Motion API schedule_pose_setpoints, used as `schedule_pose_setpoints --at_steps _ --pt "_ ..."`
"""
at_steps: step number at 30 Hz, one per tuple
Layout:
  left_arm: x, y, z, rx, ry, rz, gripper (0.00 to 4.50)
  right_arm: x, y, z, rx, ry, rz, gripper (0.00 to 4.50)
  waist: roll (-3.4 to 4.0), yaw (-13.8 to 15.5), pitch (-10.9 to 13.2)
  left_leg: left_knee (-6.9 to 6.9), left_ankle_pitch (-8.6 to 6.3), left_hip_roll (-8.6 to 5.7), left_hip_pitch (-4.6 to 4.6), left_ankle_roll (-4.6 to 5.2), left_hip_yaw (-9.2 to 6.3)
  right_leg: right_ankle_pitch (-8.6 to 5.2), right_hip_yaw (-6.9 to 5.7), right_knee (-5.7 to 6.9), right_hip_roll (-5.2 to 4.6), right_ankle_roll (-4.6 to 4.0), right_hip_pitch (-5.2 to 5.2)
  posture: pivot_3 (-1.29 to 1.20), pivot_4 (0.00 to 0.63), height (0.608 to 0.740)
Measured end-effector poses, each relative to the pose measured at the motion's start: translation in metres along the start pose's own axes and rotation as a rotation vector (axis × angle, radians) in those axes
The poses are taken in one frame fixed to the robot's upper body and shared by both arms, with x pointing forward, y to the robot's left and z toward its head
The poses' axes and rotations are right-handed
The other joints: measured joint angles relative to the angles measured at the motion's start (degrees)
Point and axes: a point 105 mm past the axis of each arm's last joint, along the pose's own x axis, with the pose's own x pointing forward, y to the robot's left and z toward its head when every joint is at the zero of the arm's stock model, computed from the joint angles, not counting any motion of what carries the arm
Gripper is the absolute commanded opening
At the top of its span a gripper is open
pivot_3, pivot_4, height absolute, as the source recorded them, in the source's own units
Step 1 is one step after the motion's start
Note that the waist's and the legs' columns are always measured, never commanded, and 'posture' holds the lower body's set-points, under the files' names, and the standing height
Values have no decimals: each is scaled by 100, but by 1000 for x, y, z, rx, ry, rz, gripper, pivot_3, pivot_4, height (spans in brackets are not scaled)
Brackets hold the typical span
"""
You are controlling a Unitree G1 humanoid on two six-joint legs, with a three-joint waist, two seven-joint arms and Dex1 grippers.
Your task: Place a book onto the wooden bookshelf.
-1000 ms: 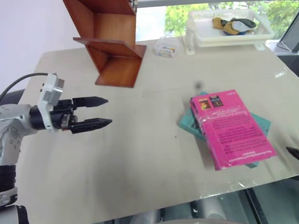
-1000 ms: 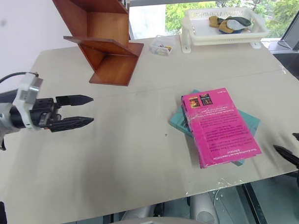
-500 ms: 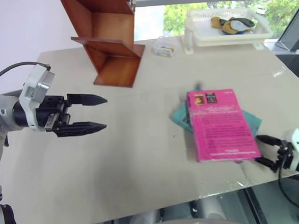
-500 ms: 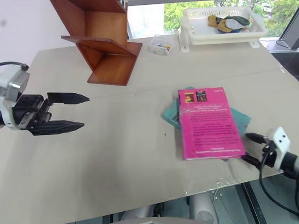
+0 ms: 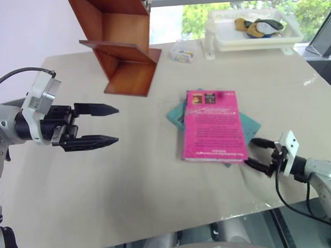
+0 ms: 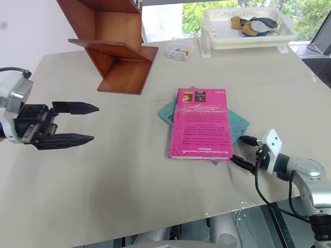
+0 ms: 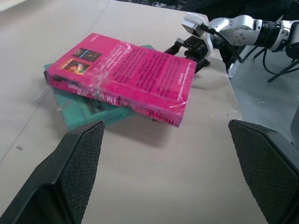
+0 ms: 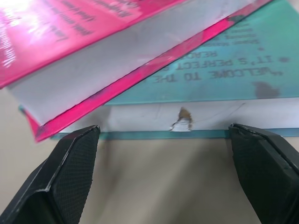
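1. At the left edge of the left eye view, the left gripper [image 5: 105, 125] hangs above the table [image 5: 129, 179]. Its two black fingers stand wide apart, one above the other, holding nothing and pointing toward the frame's right.
2. In the upper left of that view stands the wooden bookshelf [image 5: 122, 41], reddish-brown, with slanted boards and an upright back panel. It rests on the far part of the table, well apart from the books.
3. Just right of the shelf's foot sits a small clear box [image 5: 182, 51] with small items inside.
4. In the middle of the frame lies the book [image 5: 213, 125], bright pink, flat and cover up. Its long axis runs from the far side of the table toward the near edge, almost straight up and down in the frame. The end with two small dark pictures points away, toward the top of the frame.
5. The pink book lies on a teal book [image 5: 176, 114], which is turned at an angle so its corners stick out at the left and right.
6. At the upper right, a white plastic tray [image 5: 223, 40] holds crumpled cloth items.
7. At the lower right, the right gripper [image 5: 258, 154] sits low at the table surface, fingers spread, holding nothing. Its tips are just beside the near right corner of the stacked books. The right wrist view shows both books' page edges close between the open fingers.
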Motion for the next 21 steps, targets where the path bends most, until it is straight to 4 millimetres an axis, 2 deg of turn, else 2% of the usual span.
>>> schedule_pose_setpoints --at_steps 3,8,11,13,15,18,21 --pt "0 0 -3 -10 3 1 4459 -5 -3 -3 -8 20 -11 4500 -1 9 0 0 0 -4 -2 1 -1 0 -2 -3 0 0 1 0 150 740" --pt "-5 -1 -4 -16 -2 18 4459 -42 -21 -5 -48 110 -90 4500 -1 3 1 0 0 -3 -2 0 -2 0 -2 -3 -1 0 1 0 150 740" --pt "-5 -1 -5 -15 -2 20 4459 -60 -40 14 -89 86 -172 4500 -1 -17 0 0 0 1 1 0 1 0 0 0 0 0 2 0 150 740" --pt "-5 -1 -5 -12 -2 23 4459 -61 -48 23 -101 55 -202 4500 -1 -40 1 0 0 3 4 0 4 0 4 3 2 0 2 0 150 740" --pt "-5 -1 -4 -8 -1 28 4459 -59 -56 40 -129 4 -231 4500 2 -44 2 0 0 3 5 0 7 0 7 6 1 0 1 0 150 740" --pt "-6 1 -5 -2 0 36 4459 -40 -70 65 -116 -106 -293 4500 -5 -53 5 1 1 5 5 -1 7 1 8 5 2 0 0 0 150 740" --pt "-7 2 -5 7 4 44 4459 -4 -72 75 -45 -170 -289 4500 -5 -38 5 0 1 5 0 -1 6 0 5 4 2 -1 -6 0 150 740"
